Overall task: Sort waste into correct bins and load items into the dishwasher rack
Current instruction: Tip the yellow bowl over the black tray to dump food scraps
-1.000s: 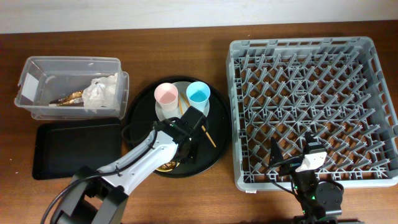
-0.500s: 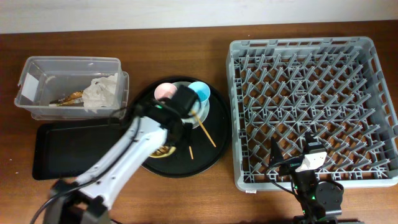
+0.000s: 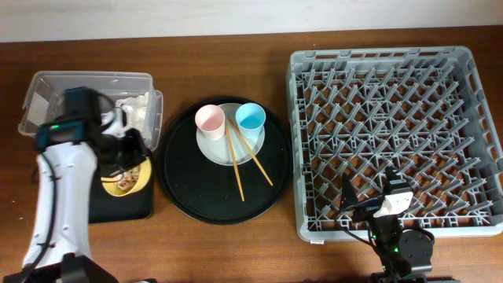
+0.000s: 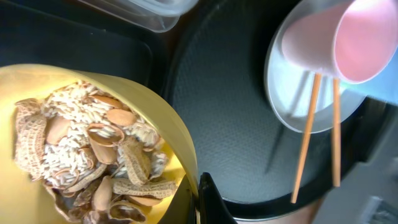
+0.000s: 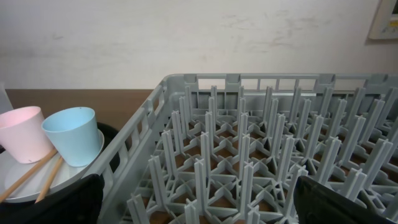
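Observation:
My left gripper (image 3: 130, 162) is shut on the rim of the small yellow bowl (image 3: 123, 181) and holds it over the flat black tray (image 3: 126, 207). In the left wrist view the bowl (image 4: 155, 124) holds brownish food scraps (image 4: 93, 155), with my fingers (image 4: 202, 199) pinching its rim. The clear box (image 3: 47, 86) holds the white napkin (image 3: 135, 108); the wrapper is hidden by my arm. The pink cup (image 3: 210, 120), blue cup (image 3: 251, 119) and chopsticks (image 3: 236, 161) rest on the grey-green plate (image 3: 216, 151). My right gripper (image 5: 199, 208) is open over the front of the dishwasher rack (image 3: 393, 134).
The plate stands on a large round black tray (image 3: 196, 196) between the bins and the rack. The left wrist view also shows this tray (image 4: 236, 143), the pink cup (image 4: 360, 37) and the chopsticks (image 4: 308, 137). Brown table surrounds everything.
My left arm has swung left from the round tray, carrying the yellow bowl to above the flat black tray. The chopsticks have stayed in place on the plate. The right arm has not moved.

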`<state>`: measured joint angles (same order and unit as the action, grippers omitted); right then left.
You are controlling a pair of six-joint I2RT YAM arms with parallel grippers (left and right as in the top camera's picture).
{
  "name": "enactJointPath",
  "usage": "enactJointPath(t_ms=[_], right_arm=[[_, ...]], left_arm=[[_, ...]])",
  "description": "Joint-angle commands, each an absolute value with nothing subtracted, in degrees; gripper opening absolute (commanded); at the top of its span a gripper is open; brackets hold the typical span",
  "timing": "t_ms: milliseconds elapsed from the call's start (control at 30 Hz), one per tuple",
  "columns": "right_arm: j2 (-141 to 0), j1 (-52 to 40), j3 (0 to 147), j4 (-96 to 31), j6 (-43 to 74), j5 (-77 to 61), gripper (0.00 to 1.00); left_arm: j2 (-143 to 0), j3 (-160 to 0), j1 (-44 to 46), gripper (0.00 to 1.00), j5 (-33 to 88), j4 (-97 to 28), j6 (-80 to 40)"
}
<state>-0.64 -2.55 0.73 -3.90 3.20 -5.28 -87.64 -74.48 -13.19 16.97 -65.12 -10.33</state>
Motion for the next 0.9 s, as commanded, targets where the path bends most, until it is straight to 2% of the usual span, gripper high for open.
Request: enactJointPath(t_ms=[0,433,700,867], right_arm=[[-0.3,-2.2,0.3,-4.1,3.3,-5.4,0.99],[-0.3,-2.2,0.3,-4.1,3.3,-5.4,0.98],[-0.3,-2.2,0.3,-4.1,3.3,-5.4,0.98],[-0.3,-2.2,0.3,-4.1,3.3,-5.4,0.98]], left_arm=[[-86.1,-74.3,-21.9,0.0,28.7,-64.2,-4.5],[-86.2,-61.4,-41.6,0.0,58.9,-47.3,-2.9],[-86.8,-55.3,-49.8,0.0,72.8,-37.6,-3.0],[-87.7,-53.3,-52.2,0.0,74.0,-35.0,-3.0]])
